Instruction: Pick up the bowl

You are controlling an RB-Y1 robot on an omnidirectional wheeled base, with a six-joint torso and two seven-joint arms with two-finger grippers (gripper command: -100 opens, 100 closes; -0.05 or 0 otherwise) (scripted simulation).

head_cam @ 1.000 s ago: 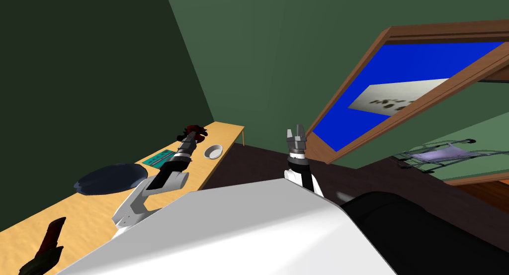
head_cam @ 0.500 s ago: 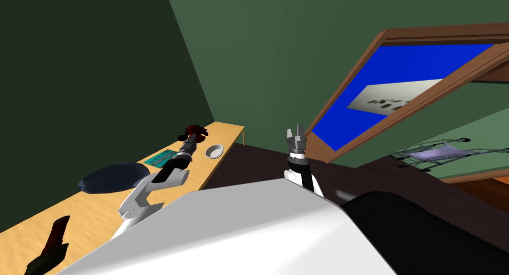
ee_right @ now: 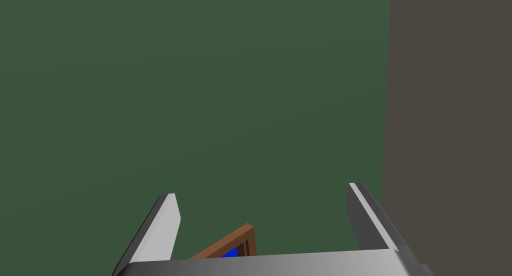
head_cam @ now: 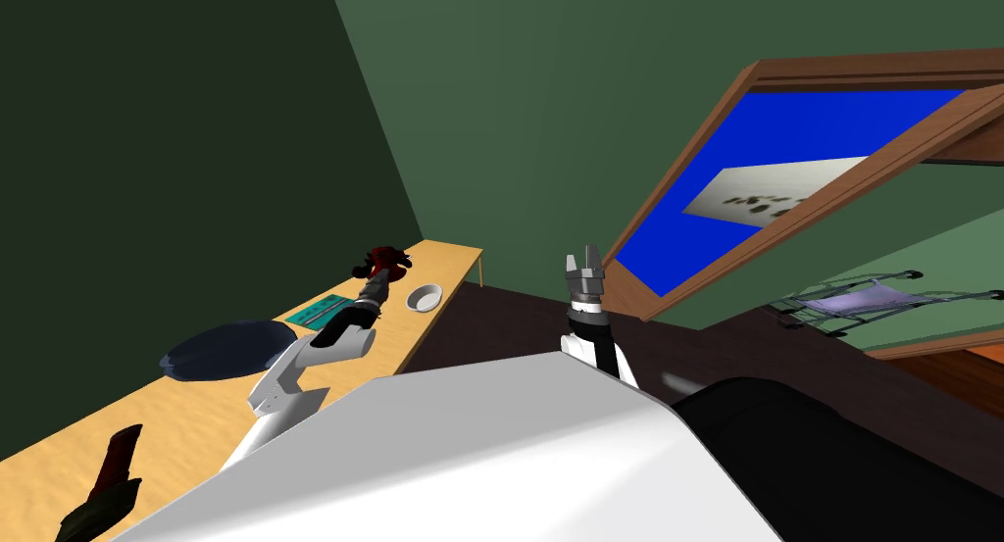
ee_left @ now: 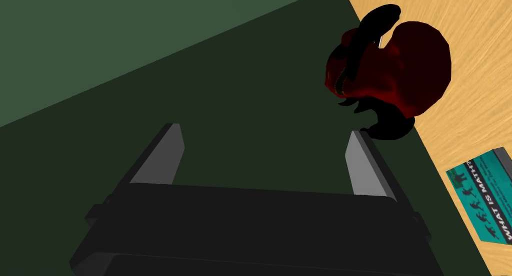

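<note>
The white bowl (head_cam: 424,297) sits on the table (head_cam: 186,418) towards its far end, just right of the left gripper (head_cam: 376,279) and apart from it. That gripper's fingers stand wide and empty, pointing towards a dark red object (ee_left: 400,73) by the wall. A teal book (ee_left: 487,198) lies near. The right gripper (head_cam: 585,263) points up, well right of the table, also wide.

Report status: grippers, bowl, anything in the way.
Left gripper, jaws open, above table near dark red bag. Right gripper, jaws open, raised clear of table. White bowl on table, untouched. Teal book nearby.
</note>
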